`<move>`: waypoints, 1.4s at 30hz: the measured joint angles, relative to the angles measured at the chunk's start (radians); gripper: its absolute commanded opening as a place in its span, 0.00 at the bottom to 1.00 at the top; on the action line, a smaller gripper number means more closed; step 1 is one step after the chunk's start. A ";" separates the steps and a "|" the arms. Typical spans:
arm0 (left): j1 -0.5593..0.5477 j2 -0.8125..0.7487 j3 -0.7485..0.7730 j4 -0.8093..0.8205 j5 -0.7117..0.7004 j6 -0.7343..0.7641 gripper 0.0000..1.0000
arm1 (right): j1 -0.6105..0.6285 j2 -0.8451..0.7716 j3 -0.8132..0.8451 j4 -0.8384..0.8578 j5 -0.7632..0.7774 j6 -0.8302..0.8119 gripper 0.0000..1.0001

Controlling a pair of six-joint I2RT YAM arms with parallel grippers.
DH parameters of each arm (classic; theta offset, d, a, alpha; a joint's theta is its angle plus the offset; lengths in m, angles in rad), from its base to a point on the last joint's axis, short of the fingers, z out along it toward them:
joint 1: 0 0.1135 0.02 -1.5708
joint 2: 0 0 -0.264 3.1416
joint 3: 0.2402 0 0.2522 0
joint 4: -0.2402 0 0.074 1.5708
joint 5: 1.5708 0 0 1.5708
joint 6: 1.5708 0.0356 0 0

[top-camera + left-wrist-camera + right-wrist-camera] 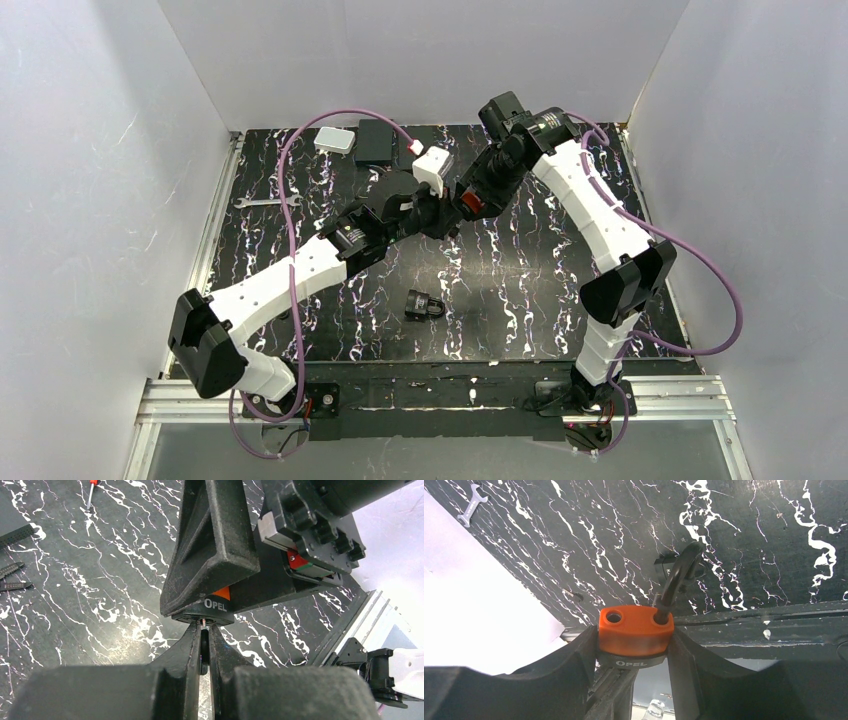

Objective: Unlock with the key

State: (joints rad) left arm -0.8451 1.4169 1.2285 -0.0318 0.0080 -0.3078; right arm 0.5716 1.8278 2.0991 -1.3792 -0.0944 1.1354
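left gripper (203,629): my left fingers are clenched tight on the key (204,650), with its dark head pinched edge-on between the 2 pads.
key: held up off the table near the middle of the workspace. Its thin blade runs from my left fingertips into the black underside of the orange padlock (636,630), just beside the "OPEL" lettering.
right gripper (633,637): my right jaws stand part-way apart and are clamped on the 2 sides of the orange padlock's body.
orange padlock: in the air between my 2 arms, above the marbled black table (520,290). Its keyway end faces the left gripper and its shackle end faces away.
shackle (679,575): black, with 1 leg seated in its hole. The other hole is bare and the bow is swung off to the side.
black padlock (425,303): lying on the table toward the near edge, well apart from both grippers.
wrench (262,201): small and silvery, flat on the table at the left.
screwdriver (90,492): a red end and a thin shaft on the table, far from my left fingers and only partly in view.
white box (335,139): at the back edge of the table, just beside the black box (378,142).
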 measured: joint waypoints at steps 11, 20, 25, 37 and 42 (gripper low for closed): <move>-0.002 -0.011 0.000 -0.003 -0.004 0.022 0.43 | 0.000 0.000 0.000 0.006 -0.014 0.010 0.01; -0.002 -0.098 -0.027 -0.023 -0.012 -0.007 0.67 | 0.001 0.000 0.000 0.013 -0.040 0.010 0.01; -0.001 -0.198 -0.078 -0.028 -0.040 -0.042 0.72 | 0.000 -0.003 -0.003 0.027 -0.040 0.007 0.01; 0.021 -0.218 -0.124 0.034 -0.060 -0.219 0.72 | -0.003 -0.129 -0.139 0.174 -0.043 -0.014 0.01; 0.024 -0.147 -0.096 0.066 -0.050 -0.303 0.69 | -0.005 -0.169 -0.191 0.234 -0.053 -0.013 0.01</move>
State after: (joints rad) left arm -0.8207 1.2704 1.1328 0.0342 -0.0423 -0.6105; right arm 0.5667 1.6591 1.9080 -1.1449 -0.1471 1.1225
